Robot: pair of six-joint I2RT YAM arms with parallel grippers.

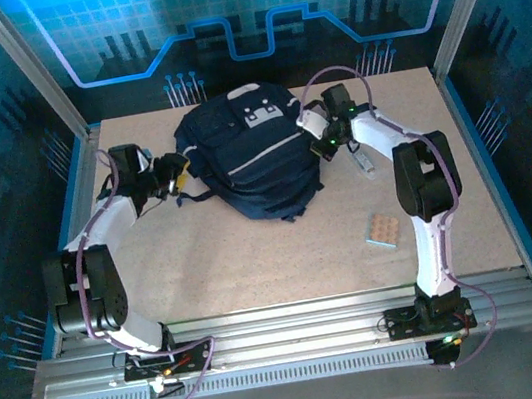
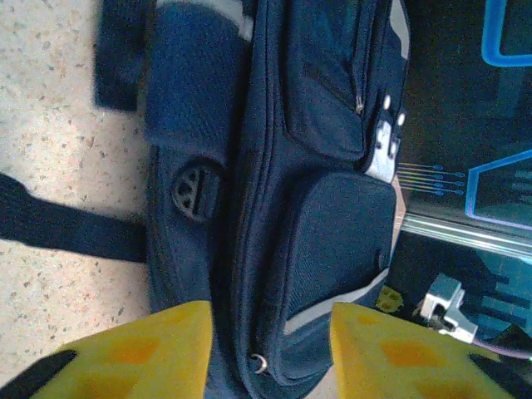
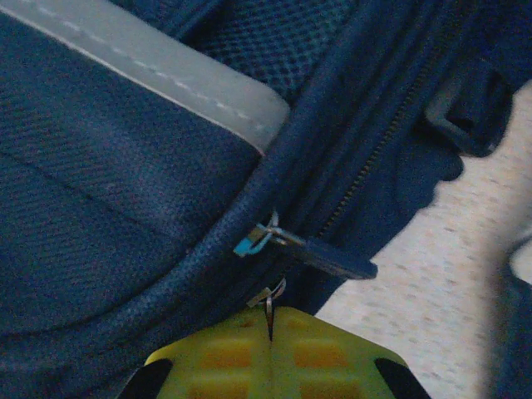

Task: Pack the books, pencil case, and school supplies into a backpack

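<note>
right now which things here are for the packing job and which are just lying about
For the job: backpack, tan dotted pad, grey-white bar, zipper pull pinched in the right gripper.
Just there: table, metal rails in front, blue back panel.

Top view: diffuse overhead light falls bright and even on the beige speckled tabletop. A soft shadow rims the large dark navy fabric backpack. There is glare on the ribbed aluminium rail at the near edge.

Left wrist view: the navy fabric is underexposed. The yellow finger pads at the bottom edge are out of focus.

Right wrist view: the small metal zip pull is sharp. The pale grey stripe is well short of overexposure. The right margin is blurred.
</note>
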